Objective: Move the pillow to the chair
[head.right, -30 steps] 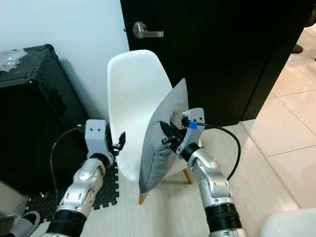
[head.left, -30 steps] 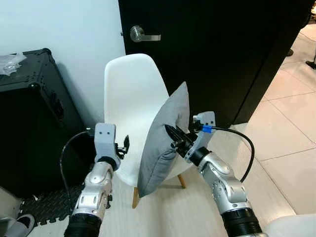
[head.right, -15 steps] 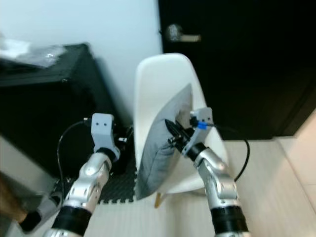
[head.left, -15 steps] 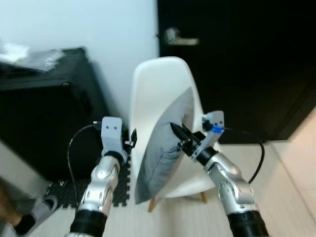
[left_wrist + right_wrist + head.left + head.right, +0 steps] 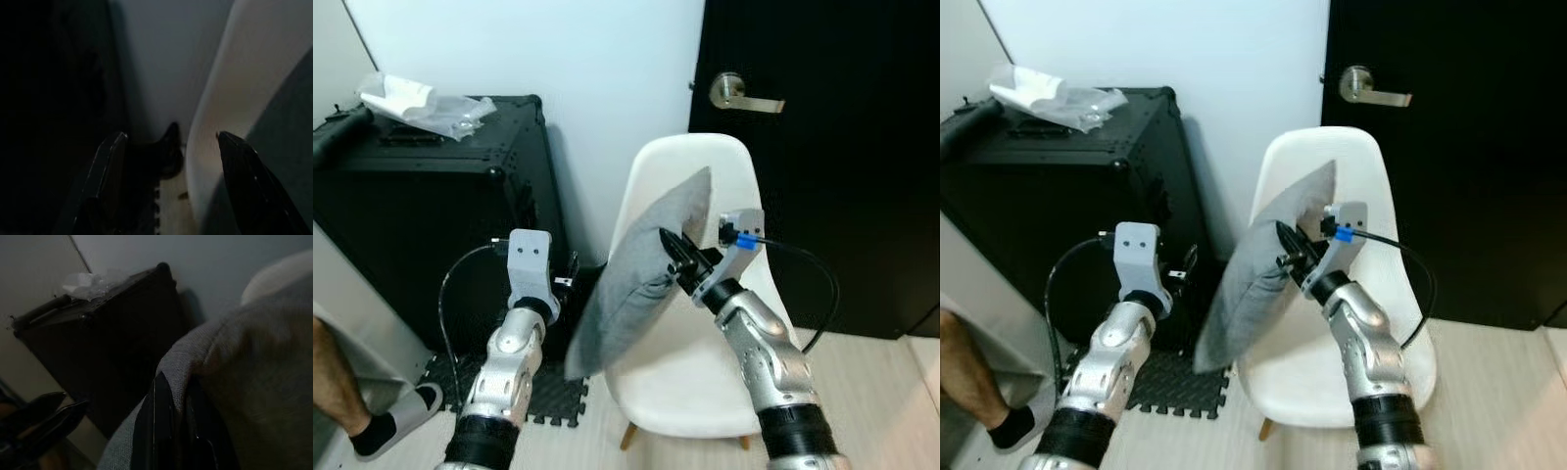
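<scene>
A grey pillow hangs upright in front of the white chair's backrest, its lower corner past the left edge of the seat. My right gripper is shut on the pillow's right edge, above the seat. In the right wrist view, its black fingers pinch the grey fabric. My left gripper is held left of the pillow, beside the chair, and touches nothing. In the left wrist view, its fingers stand apart with the chair's edge ahead.
A black case with a plastic bag on top stands left of the chair against the white wall. A black door with a metal handle is behind the chair. A foam mat and a person's slippered foot are at the lower left.
The camera has swung, so the chair and door now sit further right and the case is in fuller view. The held pillow has gone from the chair's right side to its left.
</scene>
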Motion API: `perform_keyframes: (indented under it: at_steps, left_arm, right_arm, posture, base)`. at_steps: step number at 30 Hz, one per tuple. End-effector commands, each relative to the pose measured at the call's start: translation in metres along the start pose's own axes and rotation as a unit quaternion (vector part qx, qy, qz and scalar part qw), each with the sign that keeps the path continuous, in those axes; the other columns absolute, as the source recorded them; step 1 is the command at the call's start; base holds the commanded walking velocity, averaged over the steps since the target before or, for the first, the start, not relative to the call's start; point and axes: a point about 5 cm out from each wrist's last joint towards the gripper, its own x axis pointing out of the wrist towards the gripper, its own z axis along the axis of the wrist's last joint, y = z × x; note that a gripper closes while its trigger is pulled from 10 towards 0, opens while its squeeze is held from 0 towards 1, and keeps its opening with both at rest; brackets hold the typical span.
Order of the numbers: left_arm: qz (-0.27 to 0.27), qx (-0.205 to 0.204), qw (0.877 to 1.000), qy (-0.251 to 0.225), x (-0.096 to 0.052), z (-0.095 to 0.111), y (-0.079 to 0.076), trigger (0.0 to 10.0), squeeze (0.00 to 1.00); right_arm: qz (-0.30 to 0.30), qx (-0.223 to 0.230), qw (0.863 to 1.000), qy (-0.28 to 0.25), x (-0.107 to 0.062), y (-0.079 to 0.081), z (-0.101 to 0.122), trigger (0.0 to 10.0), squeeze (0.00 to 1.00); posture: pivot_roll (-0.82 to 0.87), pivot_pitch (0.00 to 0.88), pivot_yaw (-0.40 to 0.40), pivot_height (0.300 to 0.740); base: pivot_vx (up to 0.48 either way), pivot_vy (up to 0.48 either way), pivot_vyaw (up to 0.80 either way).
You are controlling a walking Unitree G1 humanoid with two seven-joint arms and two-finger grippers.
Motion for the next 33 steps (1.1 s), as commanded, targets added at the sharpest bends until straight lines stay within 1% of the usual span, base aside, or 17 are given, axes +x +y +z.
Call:
perform_keyframes:
  at_steps: [1, 4, 13, 19, 22, 23, 27, 29, 32, 33]
  left_arm:
    - [-0.013, -0.003, 1.0, 0.007, -0.001, -0.003, -0.004, 10.0, 0.0]
    - [-0.017, -0.005, 1.0, 0.006, -0.002, -0.002, -0.007, 10.0, 0.0]
    - [-0.025, -0.006, 1.0, 0.011, -0.003, -0.004, -0.01, 10.0, 0.0]
    - [-0.023, -0.008, 1.0, 0.011, -0.003, -0.004, -0.01, 10.0, 0.0]
    - [-0.02, -0.007, 1.0, 0.015, -0.003, -0.006, -0.01, 10.0, 0.0]
    - [-0.02, -0.013, 1.0, 0.017, -0.003, -0.007, -0.011, 10.0, 0.0]
    - [-0.021, -0.015, 1.0, 0.018, -0.003, -0.007, -0.011, 10.0, 0.0]
    - [-0.023, -0.014, 0.999, 0.018, -0.003, -0.007, -0.012, 10.0, 0.0]
    - [-0.026, -0.013, 0.999, 0.018, -0.003, -0.007, -0.012, 10.0, 0.0]
    - [-0.026, -0.013, 0.999, 0.018, -0.003, -0.007, -0.012, 10.0, 0.0]
  right_arm:
    - [-0.013, -0.018, 1.0, -0.01, 0.0, -0.007, 0.008, 10.0, 0.0]
    - [-0.02, -0.013, 1.0, -0.015, -0.001, -0.008, 0.009, 10.0, 0.0]
    - [-0.029, -0.023, 0.999, -0.018, -0.001, -0.008, 0.009, 10.0, 0.0]
    - [-0.027, -0.035, 0.999, 0.001, 0.001, -0.007, 0.005, 10.0, 0.0]
    - [-0.03, -0.046, 0.998, 0.012, 0.002, -0.006, 0.002, 10.0, 0.0]
    - [-0.038, -0.052, 0.998, 0.017, 0.002, -0.008, 0.0, 10.0, 0.0]
    - [-0.043, -0.052, 0.997, 0.02, 0.002, -0.009, 0.0, 10.0, 0.0]
    - [-0.048, -0.049, 0.997, 0.023, 0.003, -0.01, -0.001, 10.0, 0.0]
    - [-0.064, -0.022, 0.997, 0.038, 0.006, -0.016, -0.003, 10.0, 0.0]
    - [-0.064, -0.022, 0.997, 0.038, 0.006, -0.016, -0.003, 10.0, 0.0]
  posture:
    - [-0.06, 0.097, 0.047, 0.74]
    - [-0.06, 0.099, 0.047, 0.74]
    - [-0.06, 0.102, 0.046, 0.74]
    - [-0.07, 0.103, 0.043, 0.74]
    - [-0.07, 0.103, 0.041, 0.74]
    - [-0.07, 0.102, 0.041, 0.74]
    - [-0.07, 0.104, 0.041, 0.74]
    - [-0.07, 0.104, 0.041, 0.74]
    - [-0.07, 0.106, 0.043, 0.73]
    - [-0.07, 0.106, 0.043, 0.73]
  base:
    - [0.311, 0.0, -0.79]
    - [0.309, 0.0, -0.73]
    - [0.302, 0.0, 0.0]
    - [0.294, 0.0, 0.0]
    - [0.0, 0.0, 0.0]
    - [0.0, 0.0, 0.0]
    - [0.0, 0.0, 0.0]
    - [0.0, 0.0, 0.0]
    - [0.0, 0.0, 0.0]
    - [0.0, 0.0, 0.0]
